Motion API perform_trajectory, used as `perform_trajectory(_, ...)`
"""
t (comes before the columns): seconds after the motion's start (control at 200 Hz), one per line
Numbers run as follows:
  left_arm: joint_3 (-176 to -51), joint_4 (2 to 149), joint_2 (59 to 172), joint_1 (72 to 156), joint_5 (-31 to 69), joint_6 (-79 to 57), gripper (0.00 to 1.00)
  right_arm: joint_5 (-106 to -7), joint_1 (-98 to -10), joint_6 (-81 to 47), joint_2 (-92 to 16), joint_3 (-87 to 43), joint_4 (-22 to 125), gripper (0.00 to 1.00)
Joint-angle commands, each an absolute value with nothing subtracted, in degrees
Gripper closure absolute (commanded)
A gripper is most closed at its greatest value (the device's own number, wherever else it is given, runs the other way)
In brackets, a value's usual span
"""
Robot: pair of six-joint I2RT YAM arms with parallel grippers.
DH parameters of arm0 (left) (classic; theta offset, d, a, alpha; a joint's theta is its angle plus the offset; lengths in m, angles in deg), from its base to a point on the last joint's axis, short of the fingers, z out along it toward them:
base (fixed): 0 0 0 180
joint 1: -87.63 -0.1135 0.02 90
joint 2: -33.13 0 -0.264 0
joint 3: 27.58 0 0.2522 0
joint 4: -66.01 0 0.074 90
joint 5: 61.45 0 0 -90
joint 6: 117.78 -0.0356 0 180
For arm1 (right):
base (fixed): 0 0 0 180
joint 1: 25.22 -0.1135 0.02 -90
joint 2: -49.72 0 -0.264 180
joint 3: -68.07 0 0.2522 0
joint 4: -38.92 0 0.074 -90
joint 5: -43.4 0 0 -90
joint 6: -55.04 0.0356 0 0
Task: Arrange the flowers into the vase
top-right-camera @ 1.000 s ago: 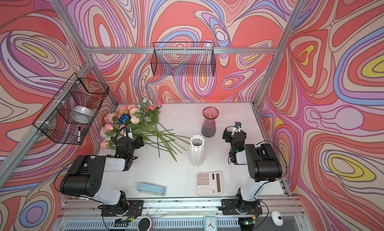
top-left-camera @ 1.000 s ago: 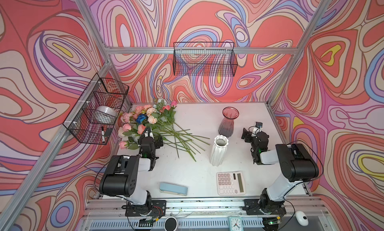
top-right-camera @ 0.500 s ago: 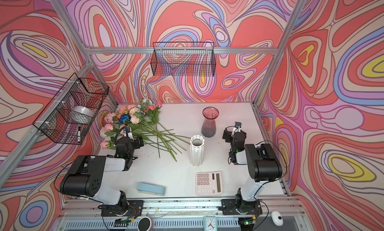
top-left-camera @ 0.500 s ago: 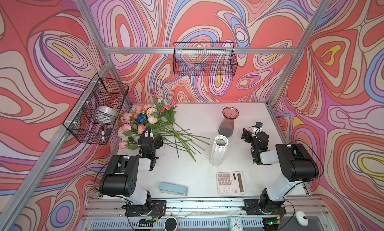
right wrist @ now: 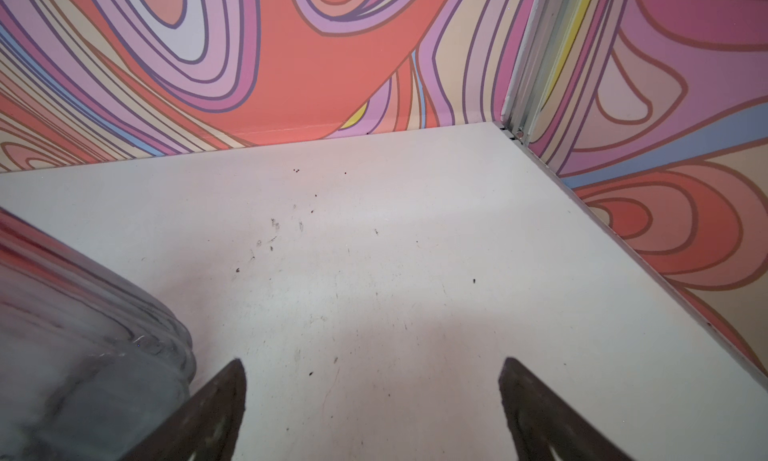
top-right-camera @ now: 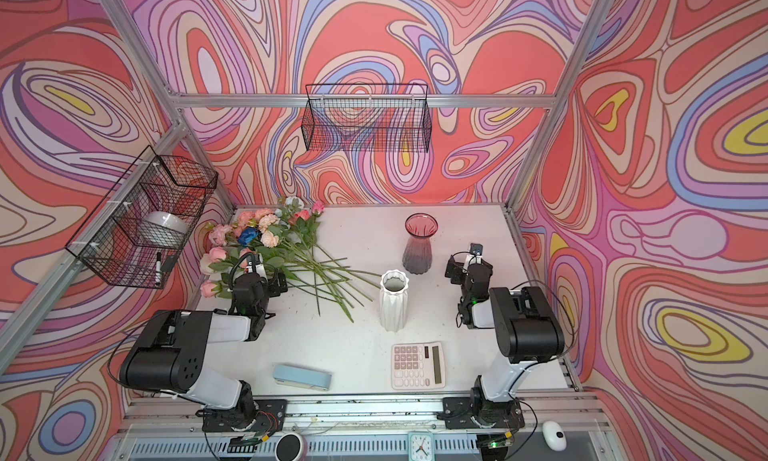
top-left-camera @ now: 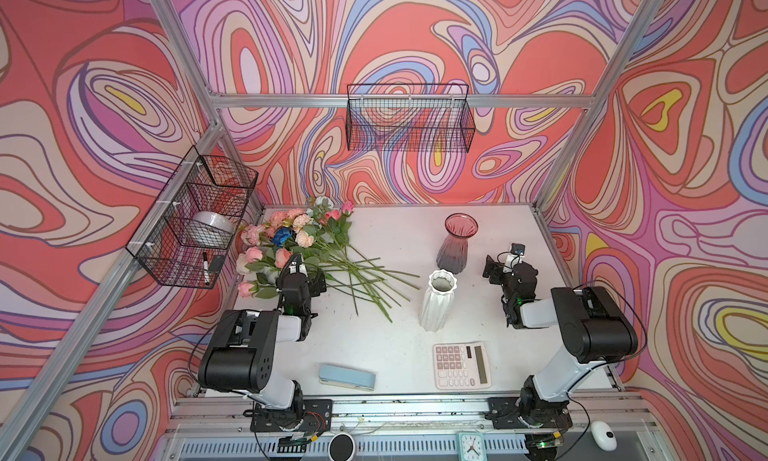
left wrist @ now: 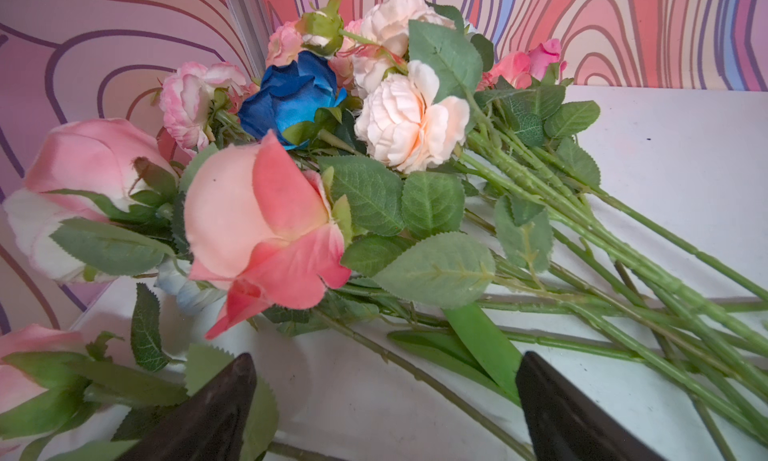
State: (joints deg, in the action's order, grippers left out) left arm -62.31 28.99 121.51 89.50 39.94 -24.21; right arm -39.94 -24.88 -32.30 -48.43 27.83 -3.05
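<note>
Zero change: left pincer (left wrist: 386, 355) and right pincer (right wrist: 374, 359) stay spread apart; flowers (top-left-camera: 328, 247) lie unmoved.

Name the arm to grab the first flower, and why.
Left. The left gripper is open right at the flowers; the right gripper, also open, sits by the red glass vase, far from them.

Left arm (top-left-camera: 237, 351) and right arm (top-left-camera: 590, 330) match: bulky black joints, white links; thin black cables (top-left-camera: 598, 282) loop beside them; black bases (top-left-camera: 291, 415) on a silver rail (top-left-camera: 415, 409).
</note>
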Motion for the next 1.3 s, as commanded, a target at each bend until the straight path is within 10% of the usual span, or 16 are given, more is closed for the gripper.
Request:
perform_trajectory(0.0, -61.9, 26.9, 121.4, 89.5, 40.4, -24.8, 0.00, -39.1, -24.9, -32.0, -48.2, 28.1, -3.2, 0.01)
perform_trajectory(0.986, -62.5, 28.6, 120.4, 89.3, 40.0, -25.2, 0.00, -39.3, -24.9, -31.3, -47.9, 28.5, -3.7, 0.02)
perform_trajectory(1.292, -69.5, 48.6, 109.8, 89.4, 41.0, -24.5, 0.00, -35.8, -24.9, -28.2, -38.3, 22.7, 17.0, 0.02)
